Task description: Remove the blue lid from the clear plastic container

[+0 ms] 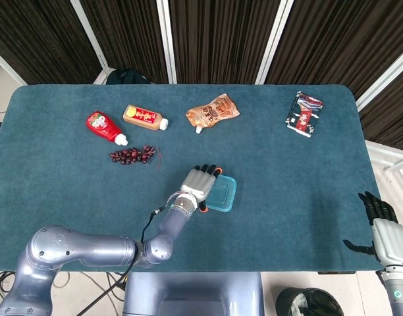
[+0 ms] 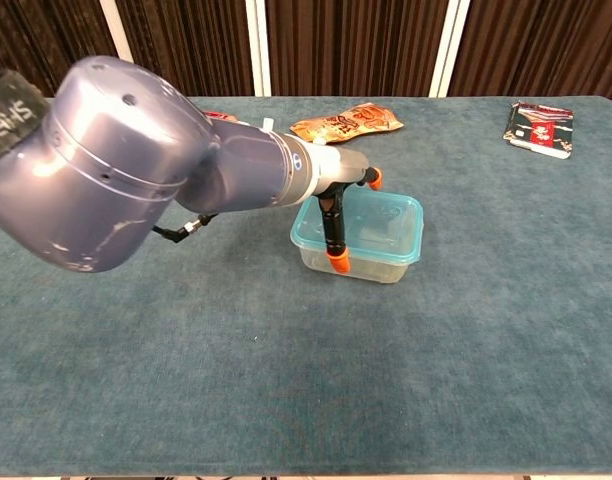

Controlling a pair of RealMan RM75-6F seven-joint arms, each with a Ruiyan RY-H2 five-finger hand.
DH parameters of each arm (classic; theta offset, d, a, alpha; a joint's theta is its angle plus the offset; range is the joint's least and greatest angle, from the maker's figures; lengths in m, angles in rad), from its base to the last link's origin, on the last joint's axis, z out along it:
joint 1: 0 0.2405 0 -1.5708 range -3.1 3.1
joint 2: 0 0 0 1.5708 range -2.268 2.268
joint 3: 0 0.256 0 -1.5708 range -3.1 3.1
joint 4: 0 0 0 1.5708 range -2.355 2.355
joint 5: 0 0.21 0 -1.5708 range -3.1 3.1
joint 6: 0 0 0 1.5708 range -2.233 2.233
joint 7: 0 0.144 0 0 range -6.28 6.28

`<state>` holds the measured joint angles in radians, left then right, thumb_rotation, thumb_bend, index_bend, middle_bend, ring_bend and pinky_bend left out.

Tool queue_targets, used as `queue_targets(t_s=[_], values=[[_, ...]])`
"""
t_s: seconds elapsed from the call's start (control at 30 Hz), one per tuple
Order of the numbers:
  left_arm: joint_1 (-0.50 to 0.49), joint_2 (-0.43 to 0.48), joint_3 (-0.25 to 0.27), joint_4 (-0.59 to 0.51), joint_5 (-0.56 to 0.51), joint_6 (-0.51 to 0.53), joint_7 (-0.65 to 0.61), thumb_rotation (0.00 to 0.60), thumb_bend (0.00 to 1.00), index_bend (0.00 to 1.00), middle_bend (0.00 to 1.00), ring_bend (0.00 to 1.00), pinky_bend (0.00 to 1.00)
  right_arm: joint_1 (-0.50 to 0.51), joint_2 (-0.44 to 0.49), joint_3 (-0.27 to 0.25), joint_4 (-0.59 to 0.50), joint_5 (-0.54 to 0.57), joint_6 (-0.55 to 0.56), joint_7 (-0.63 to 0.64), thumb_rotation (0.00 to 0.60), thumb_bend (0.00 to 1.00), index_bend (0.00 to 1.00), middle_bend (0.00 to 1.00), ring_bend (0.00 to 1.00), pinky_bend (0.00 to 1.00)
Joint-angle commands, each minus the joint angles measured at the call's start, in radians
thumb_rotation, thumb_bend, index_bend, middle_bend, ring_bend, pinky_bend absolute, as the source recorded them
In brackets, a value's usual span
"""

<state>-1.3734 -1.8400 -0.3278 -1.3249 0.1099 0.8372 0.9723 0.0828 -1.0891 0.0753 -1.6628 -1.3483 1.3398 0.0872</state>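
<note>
The clear plastic container [image 2: 374, 264] with its blue lid [image 2: 384, 213] stands near the table's middle; the lid sits flat on the rim. My left hand [image 1: 200, 183] reaches over the lid's left end [image 1: 224, 193], fingers spread. In the chest view one orange-tipped finger [image 2: 337, 262] hangs down the container's near wall and another [image 2: 372, 178] shows behind the far rim, so the hand [image 2: 331, 205] straddles the lid. Whether the fingers press on it I cannot tell. My right hand [image 1: 384, 232] hangs off the table's near right corner, fingers apart and holding nothing.
A red ketchup bottle [image 1: 104, 126], an orange bottle [image 1: 144, 117] and a bunch of dark grapes [image 1: 130, 155] lie at the far left. An orange pouch [image 1: 213, 110] lies behind the container, a snack packet [image 1: 304, 113] at the far right.
</note>
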Motion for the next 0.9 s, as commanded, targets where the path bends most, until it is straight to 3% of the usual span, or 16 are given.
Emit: queue_targets(t_s=[0.03, 0.1, 0.33, 0.6, 0.9], values=[[-0.003, -0.011, 0.007, 0.015, 0.024, 0.000, -0.015, 0.600, 0.01, 0.02, 0.19, 0.21, 0.37, 0.000, 0.002, -0.001, -0.001, -0.001, -0.001, -0.001, 0.600, 0.17, 0.00, 0.00, 0.00, 0.00], [0.001, -0.013, 0.014, 0.018, 0.045, -0.001, -0.026, 0.600, 0.01, 0.05, 0.25, 0.26, 0.41, -0.001, 0.003, -0.002, -0.002, -0.002, 0.000, -0.001, 0.600, 0.17, 0.00, 0.00, 0.00, 0.00], [0.058, 0.027, 0.045, -0.025, 0.197, -0.029, -0.122, 0.600, 0.03, 0.07, 0.26, 0.26, 0.41, -0.002, 0.007, -0.003, -0.010, -0.005, 0.005, -0.012, 0.600, 0.17, 0.00, 0.00, 0.00, 0.00], [0.124, 0.124, 0.070, -0.064, 0.381, -0.221, -0.265, 0.600, 0.03, 0.08, 0.26, 0.26, 0.41, 0.010, -0.003, 0.000, -0.038, -0.037, 0.019, -0.054, 0.600, 0.17, 0.00, 0.00, 0.00, 0.00], [0.151, 0.129, 0.071, -0.043, 0.560, -0.297, -0.391, 0.600, 0.03, 0.08, 0.25, 0.25, 0.41, 0.056, -0.094, 0.003, -0.079, -0.059, -0.009, -0.153, 0.600, 0.17, 0.00, 0.00, 0.00, 0.00]])
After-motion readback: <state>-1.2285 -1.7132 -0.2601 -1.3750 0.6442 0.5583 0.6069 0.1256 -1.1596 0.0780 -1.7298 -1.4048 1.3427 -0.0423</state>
